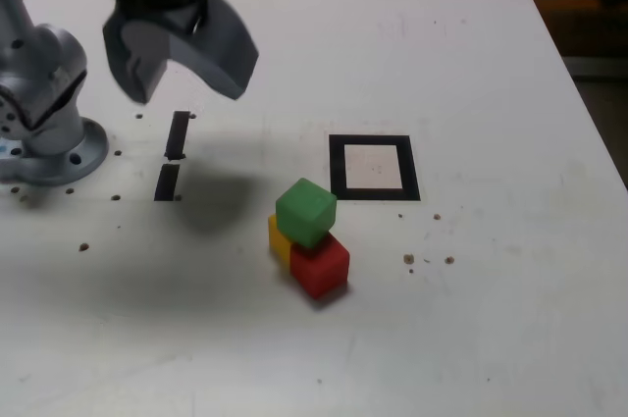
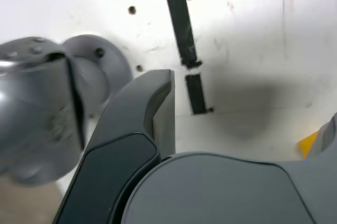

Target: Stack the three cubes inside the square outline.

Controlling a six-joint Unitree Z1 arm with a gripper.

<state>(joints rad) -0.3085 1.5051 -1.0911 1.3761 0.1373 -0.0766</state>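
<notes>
Okay, going left to right in the exterior view. My gripper [image 1: 188, 93] is far left, raised, jaws wide apart, nothing between them. Two black tape strips [image 1: 178, 134] sit on the table by it; not the target.

Next, mid-scene and nearer: yellow cube [image 1: 281, 240], mostly hidden. Green cube [image 1: 306, 211] overlaps it and the red cube [image 1: 321, 266], seemingly resting across both. Red is on the table, a touch right and nearest.

Handling, my guess: all light, stiff, matte so not very slippery, hard to damage. Green first, across two opposite side faces, straight up; a sideways nudge could drop it or spread the lower pair. Then red by its flat sides, once I'm squared to its turned faces.

Relative to me: cubes are right of the gripper, nearer and lower, well apart.

Square outline [image 1: 340, 167]: right of the cubes and farther, no cube inside. First cube should go down centred there.
</notes>
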